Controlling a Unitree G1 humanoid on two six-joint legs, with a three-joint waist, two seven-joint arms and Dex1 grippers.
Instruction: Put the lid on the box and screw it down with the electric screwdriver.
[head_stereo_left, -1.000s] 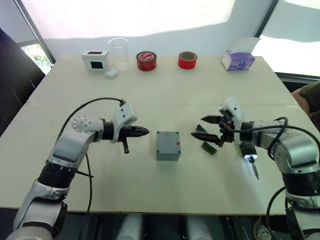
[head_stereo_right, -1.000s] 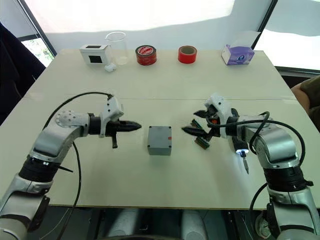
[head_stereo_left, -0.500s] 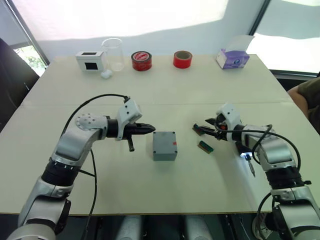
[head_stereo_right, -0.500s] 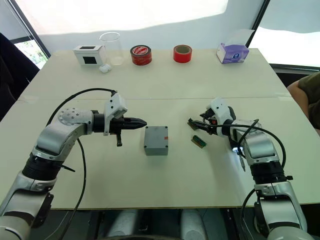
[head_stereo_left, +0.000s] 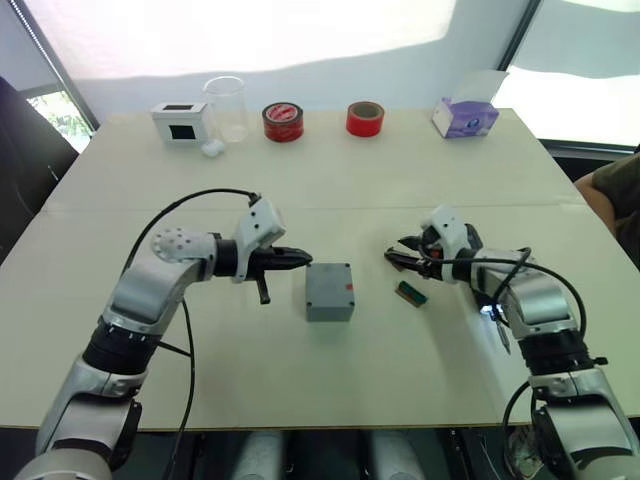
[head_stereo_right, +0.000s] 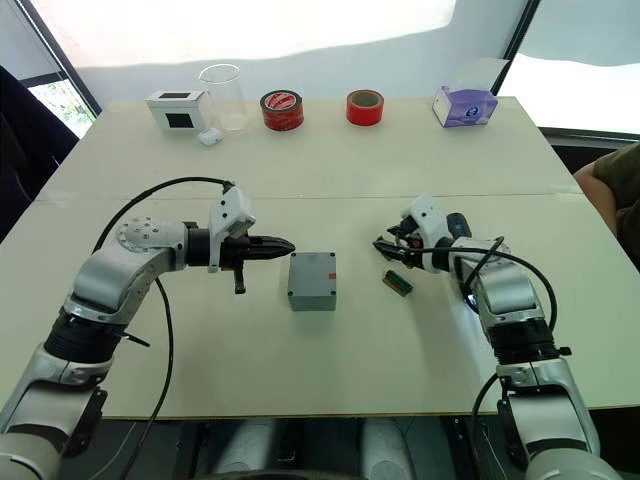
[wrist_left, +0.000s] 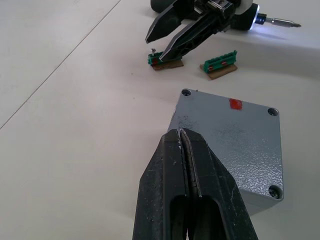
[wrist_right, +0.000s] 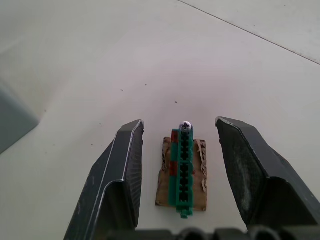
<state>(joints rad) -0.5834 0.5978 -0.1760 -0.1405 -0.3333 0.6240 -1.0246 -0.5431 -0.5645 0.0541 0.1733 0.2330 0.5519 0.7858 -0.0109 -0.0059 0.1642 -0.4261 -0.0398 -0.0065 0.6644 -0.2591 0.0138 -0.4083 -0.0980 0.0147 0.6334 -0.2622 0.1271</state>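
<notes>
Since half a second before, the right claw had crept toward a green piece and straddled it, fingers apart. The left claw, fingers together, hung just beside the box mid-table, lid on. The screwdriver lay under the right forearm well in from the table edge.

No text, brand or number can be read anywhere. The box bears a small red mark near one edge, too small to tell whether it is lettered.
</notes>
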